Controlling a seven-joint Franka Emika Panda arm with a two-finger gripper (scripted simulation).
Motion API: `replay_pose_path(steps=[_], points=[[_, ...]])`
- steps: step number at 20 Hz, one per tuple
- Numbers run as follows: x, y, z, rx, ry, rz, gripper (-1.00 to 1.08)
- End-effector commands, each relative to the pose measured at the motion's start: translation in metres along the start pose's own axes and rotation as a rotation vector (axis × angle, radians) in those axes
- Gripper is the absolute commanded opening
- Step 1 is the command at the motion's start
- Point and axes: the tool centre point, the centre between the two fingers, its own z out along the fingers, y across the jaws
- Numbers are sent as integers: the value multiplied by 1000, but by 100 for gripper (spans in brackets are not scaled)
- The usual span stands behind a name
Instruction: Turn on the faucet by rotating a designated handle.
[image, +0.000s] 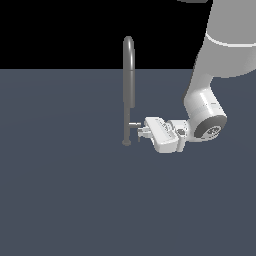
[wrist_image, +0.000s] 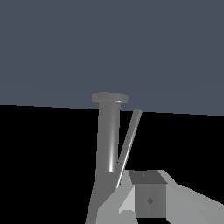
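The arm comes down from the upper corner on the exterior view's right and bends at the wrist, so the hand lies almost horizontal. The gripper (image: 141, 131) points toward the faucet (image: 128, 90), low near its base. Whether its jaws are closed is not visible clearly.
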Motion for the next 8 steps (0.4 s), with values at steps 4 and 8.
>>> replay_pose_path(steps=[4,8], points=[[34,-2,-1,18,12,38,-100],[42,-5,-1,21,13,46,-100]])
